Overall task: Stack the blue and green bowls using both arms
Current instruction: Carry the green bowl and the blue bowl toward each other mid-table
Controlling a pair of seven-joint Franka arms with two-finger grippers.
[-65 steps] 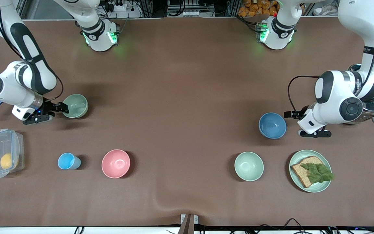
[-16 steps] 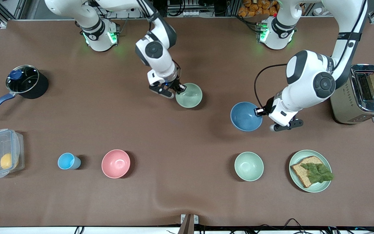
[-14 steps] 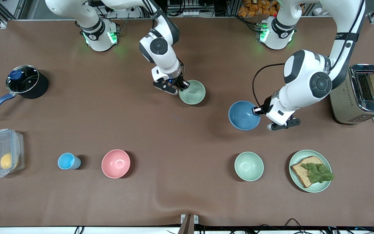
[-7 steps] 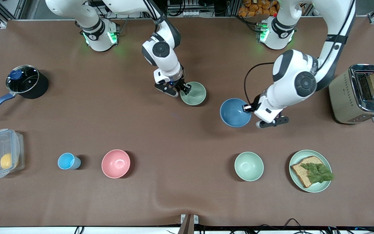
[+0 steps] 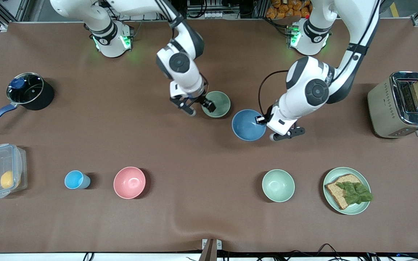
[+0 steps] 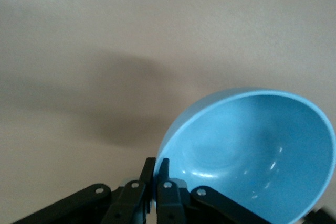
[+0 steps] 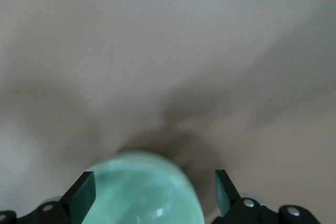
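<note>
Now the round matte blue bowl [image 5: 248, 125] hangs over the table [image 5: 209, 224], pinched at its rim by the left tool [image 5: 260, 120]. It must go toward the right arm's end, where the round sage-green matte bowl [image 5: 217, 104] rests on the table, close beside it. The right tool [image 5: 199, 107] stands spread at that bowl's rim, holding nothing.

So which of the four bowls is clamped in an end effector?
The blue bowl: the left end effector pinches its rim. The green bowl, pink bowl and mint bowl sit free.
</note>
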